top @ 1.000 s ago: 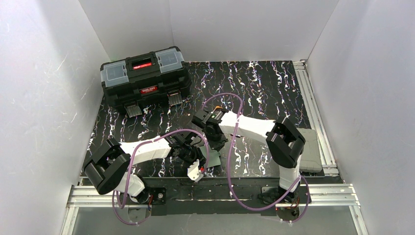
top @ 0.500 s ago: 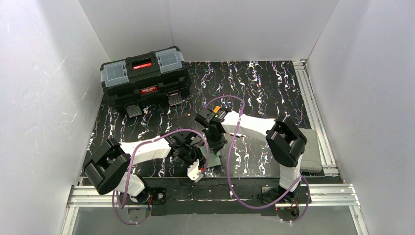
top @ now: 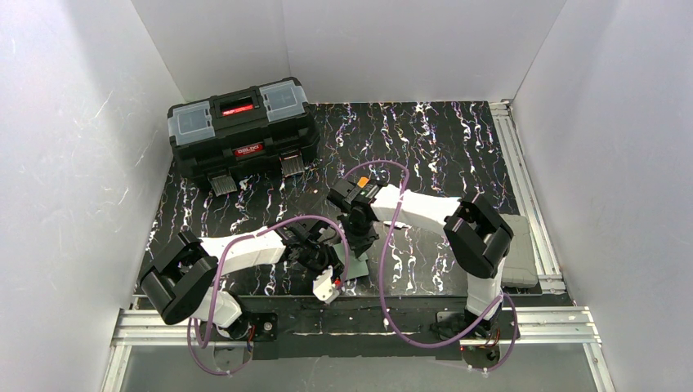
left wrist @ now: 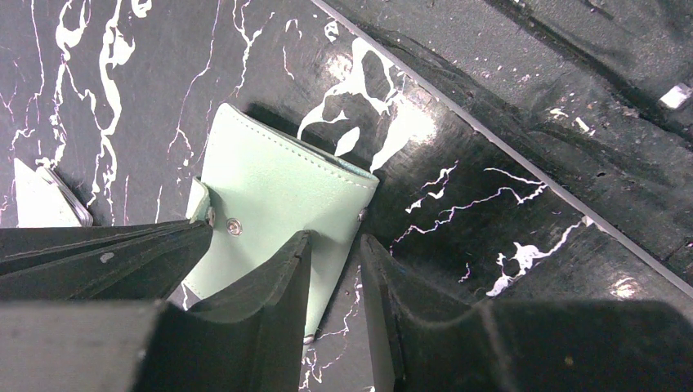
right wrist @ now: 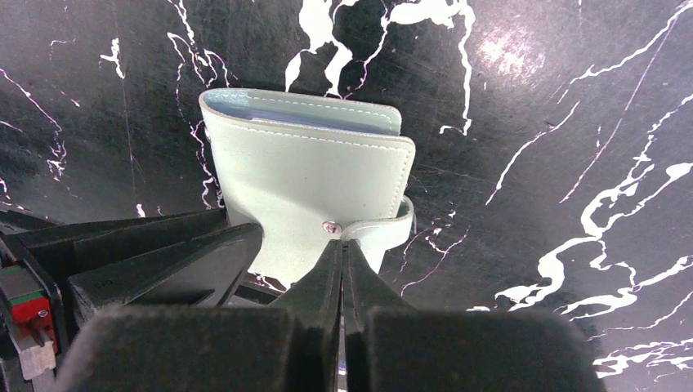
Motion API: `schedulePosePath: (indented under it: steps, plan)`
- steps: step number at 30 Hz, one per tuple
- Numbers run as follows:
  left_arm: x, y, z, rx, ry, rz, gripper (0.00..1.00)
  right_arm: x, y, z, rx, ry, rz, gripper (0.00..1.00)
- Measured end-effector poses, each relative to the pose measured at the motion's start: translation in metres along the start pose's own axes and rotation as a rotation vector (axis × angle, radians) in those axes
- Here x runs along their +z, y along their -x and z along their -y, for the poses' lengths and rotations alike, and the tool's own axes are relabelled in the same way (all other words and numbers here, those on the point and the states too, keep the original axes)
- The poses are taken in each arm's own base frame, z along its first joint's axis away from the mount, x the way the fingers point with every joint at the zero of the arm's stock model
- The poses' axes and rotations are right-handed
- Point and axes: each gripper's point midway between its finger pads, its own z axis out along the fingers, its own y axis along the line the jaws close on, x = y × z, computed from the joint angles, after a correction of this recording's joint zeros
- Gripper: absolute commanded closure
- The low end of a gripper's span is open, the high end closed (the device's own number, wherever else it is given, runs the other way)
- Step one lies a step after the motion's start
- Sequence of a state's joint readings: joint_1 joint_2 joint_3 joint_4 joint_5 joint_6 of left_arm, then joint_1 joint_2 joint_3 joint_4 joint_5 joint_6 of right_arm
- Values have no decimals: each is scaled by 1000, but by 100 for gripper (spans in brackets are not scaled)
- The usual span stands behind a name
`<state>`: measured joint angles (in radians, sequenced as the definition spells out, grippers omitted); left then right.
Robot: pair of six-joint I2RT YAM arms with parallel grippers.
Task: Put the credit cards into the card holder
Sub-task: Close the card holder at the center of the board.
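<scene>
The card holder [right wrist: 302, 180] is a mint-green wallet lying closed on the black marbled table near the front edge, partly hidden under the arms in the top view [top: 357, 272]. My right gripper [right wrist: 343, 245] is shut with its tips pinching the snap tab [right wrist: 384, 231]. Its fingers reach in from the left in the left wrist view [left wrist: 122, 249]. My left gripper [left wrist: 336, 241] is open by a narrow gap, one finger over the wallet [left wrist: 278, 196], whose right edge lies in the gap. A pale flat corner [left wrist: 33, 196] at the left may be the white card. The orange card is partly in view just behind my right gripper.
A big black toolbox [top: 241, 135] stands at the back left. A grey pad [top: 516, 249] lies at the right by the metal rail. The table's front edge and frame [left wrist: 523, 171] run just beyond the wallet. White walls enclose the table.
The right wrist has shifted slightly to the right over the wallet. The left arm has stayed put.
</scene>
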<state>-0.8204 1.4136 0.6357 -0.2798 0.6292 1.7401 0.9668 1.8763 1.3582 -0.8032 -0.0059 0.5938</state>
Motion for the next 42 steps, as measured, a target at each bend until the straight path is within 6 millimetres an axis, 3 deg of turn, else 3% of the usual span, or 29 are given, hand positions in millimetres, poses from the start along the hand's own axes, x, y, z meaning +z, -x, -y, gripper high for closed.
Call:
schedulePosePath:
  steps: [42]
  plan:
    - [0,0,0,2,-1,0,73,6,-2,-7,-22,47,-32,99]
